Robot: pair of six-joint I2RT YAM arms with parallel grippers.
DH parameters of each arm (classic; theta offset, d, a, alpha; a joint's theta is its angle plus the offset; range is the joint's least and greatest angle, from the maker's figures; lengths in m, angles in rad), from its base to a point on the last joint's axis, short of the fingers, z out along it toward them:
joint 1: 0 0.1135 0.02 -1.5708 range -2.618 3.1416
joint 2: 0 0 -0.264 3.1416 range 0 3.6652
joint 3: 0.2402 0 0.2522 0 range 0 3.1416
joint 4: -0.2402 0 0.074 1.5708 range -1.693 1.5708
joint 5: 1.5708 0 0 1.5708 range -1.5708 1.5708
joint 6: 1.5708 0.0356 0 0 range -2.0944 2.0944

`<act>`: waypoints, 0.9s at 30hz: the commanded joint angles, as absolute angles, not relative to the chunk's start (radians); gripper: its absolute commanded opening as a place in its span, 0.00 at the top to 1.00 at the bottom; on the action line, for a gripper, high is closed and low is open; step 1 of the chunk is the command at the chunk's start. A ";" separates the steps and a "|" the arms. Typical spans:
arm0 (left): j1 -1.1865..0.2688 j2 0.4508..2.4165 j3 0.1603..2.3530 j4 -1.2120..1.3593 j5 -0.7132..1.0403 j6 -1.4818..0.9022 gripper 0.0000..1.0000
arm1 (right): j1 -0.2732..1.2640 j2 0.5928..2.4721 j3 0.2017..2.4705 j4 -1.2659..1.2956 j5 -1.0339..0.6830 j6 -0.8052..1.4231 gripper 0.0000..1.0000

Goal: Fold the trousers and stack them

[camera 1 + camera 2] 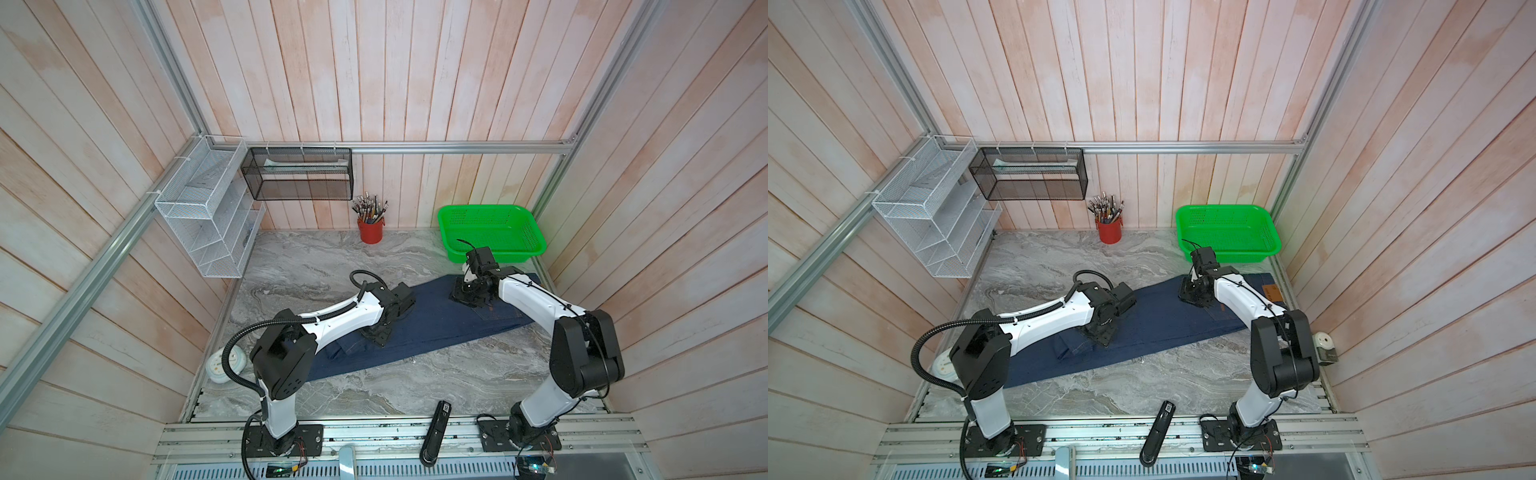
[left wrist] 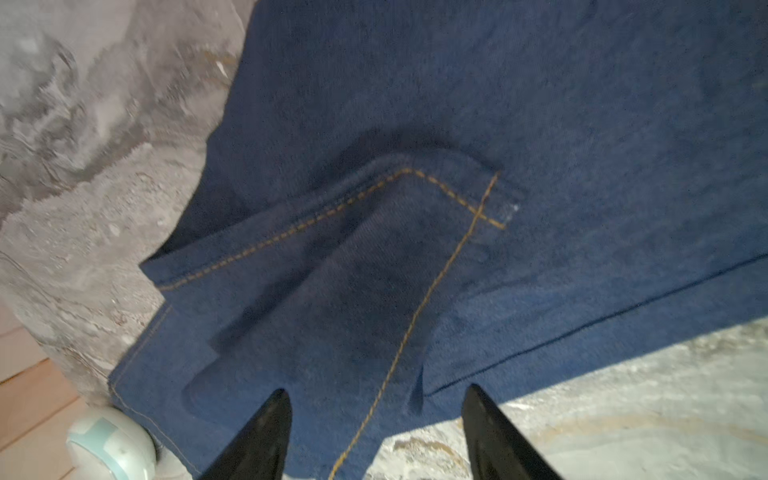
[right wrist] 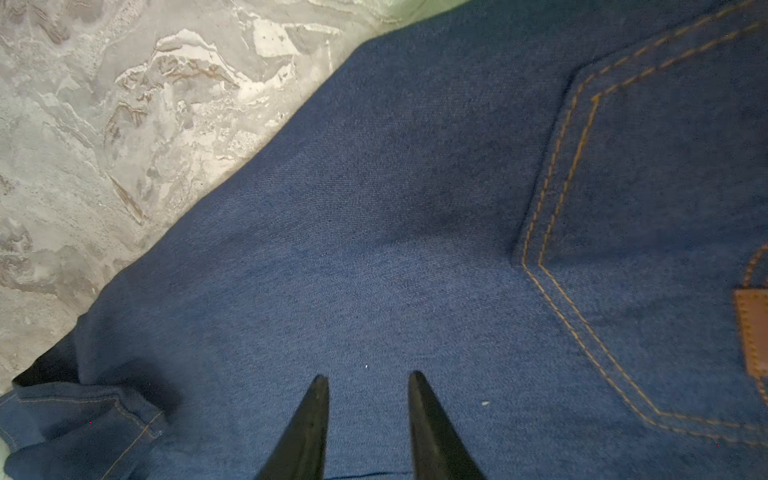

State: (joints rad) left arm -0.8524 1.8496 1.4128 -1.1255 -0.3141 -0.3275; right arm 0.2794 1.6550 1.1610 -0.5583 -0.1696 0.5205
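The trousers (image 1: 436, 322) (image 1: 1163, 316) are dark blue jeans lying flat and slantwise across the marble table, waist at the back right. A leg end with tan stitching (image 2: 374, 232) is folded back over the cloth. My left gripper (image 1: 376, 332) (image 2: 377, 390) hovers open above that fold near the jeans' edge, with nothing between its fingers. My right gripper (image 1: 467, 297) (image 3: 369, 376) is low over the seat area beside the back pocket (image 3: 665, 208) and the tan patch (image 3: 752, 332). Its jaws stand a little apart over flat denim and grip nothing.
A green basket (image 1: 490, 232) stands at the back right, just behind the right wrist. A red cup of pens (image 1: 370, 230) sits at the back wall. Wire racks (image 1: 208, 208) hang at the left. A white round device (image 1: 224, 365) and a black handheld unit (image 1: 436, 432) lie near the front.
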 commanded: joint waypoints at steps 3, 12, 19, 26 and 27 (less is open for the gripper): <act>-0.895 1.892 1.391 -1.053 -0.382 -0.274 0.32 | 0.268 1.642 1.152 -0.575 -0.162 0.517 0.67; -0.913 1.919 1.319 -1.041 -0.486 -0.293 0.43 | 0.263 1.651 1.150 -0.571 -0.173 0.516 0.67; -0.917 1.925 1.294 -1.001 -0.564 -0.283 0.51 | 0.264 1.655 1.159 -0.573 -0.176 0.517 0.67; -0.922 1.889 1.273 -1.019 -0.575 -0.292 0.65 | 0.264 1.660 1.160 -0.572 -0.178 0.518 0.67; -0.922 1.878 1.284 -1.033 -0.579 -0.297 0.73 | 0.263 1.661 1.162 -0.572 -0.177 0.518 0.67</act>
